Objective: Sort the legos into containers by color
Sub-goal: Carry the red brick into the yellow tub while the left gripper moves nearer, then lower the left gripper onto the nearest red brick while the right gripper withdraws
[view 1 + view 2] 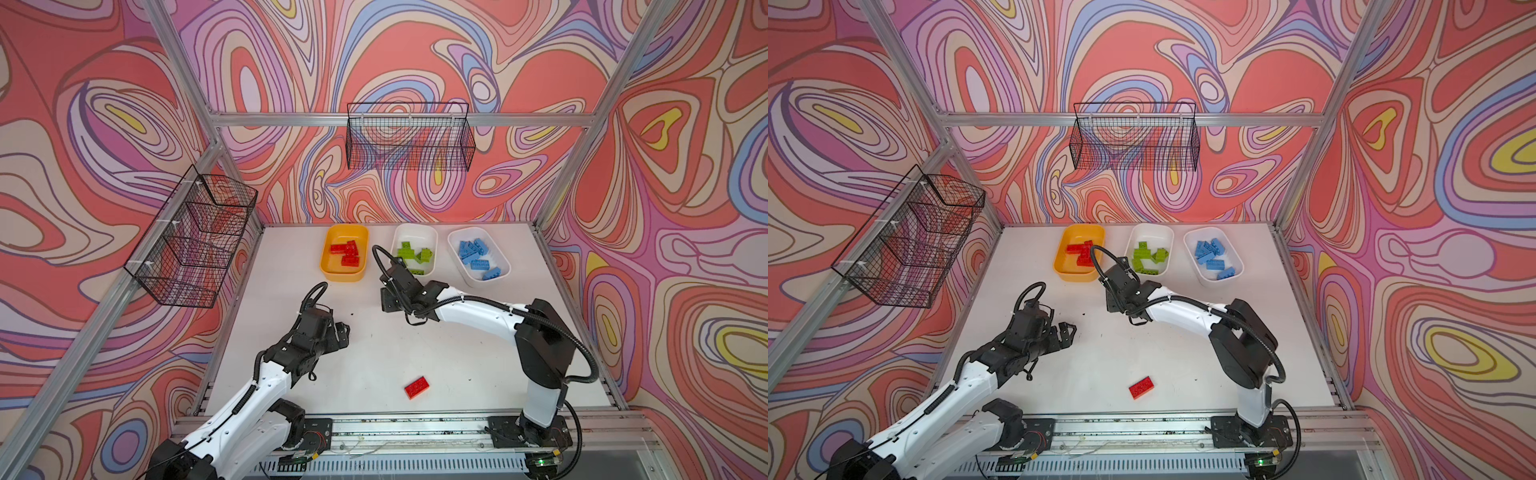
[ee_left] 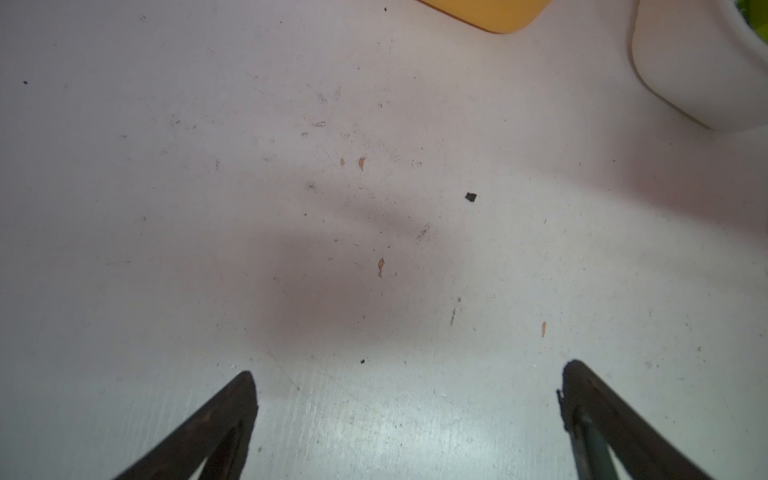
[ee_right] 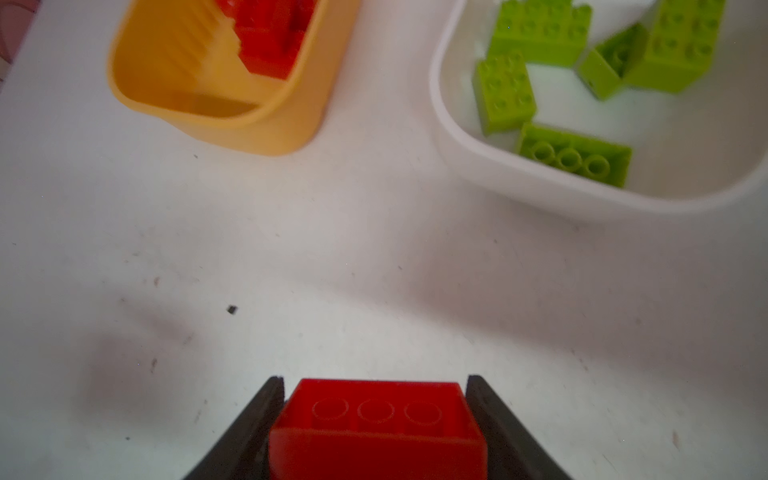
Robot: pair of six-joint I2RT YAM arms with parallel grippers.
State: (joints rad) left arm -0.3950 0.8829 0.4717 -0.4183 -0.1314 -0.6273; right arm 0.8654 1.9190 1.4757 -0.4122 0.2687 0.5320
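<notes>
The right pincer [image 3: 374, 379] is clamped on a red brick [image 3: 374, 419], whose hollow underside shows. It hangs over bare table [image 3: 374, 270], just short of the yellow tub [image 3: 270, 124]. That tub already holds other red bricks [image 1: 347, 251]. Just beside the yellow tub stands a white tub [image 3: 519, 183] of green bricks [image 3: 573, 156], and past it a second white tub [image 1: 500, 257] of blue bricks [image 1: 476, 255]. The left pincer [image 2: 409, 370] gapes wide and empty, nearer the front than the yellow tub. A loose brick [image 1: 417, 387], also red, lies well apart from the yellow tub, towards the front rail. Black wire baskets [image 1: 409, 137] hang on the walls behind and to the left.
</notes>
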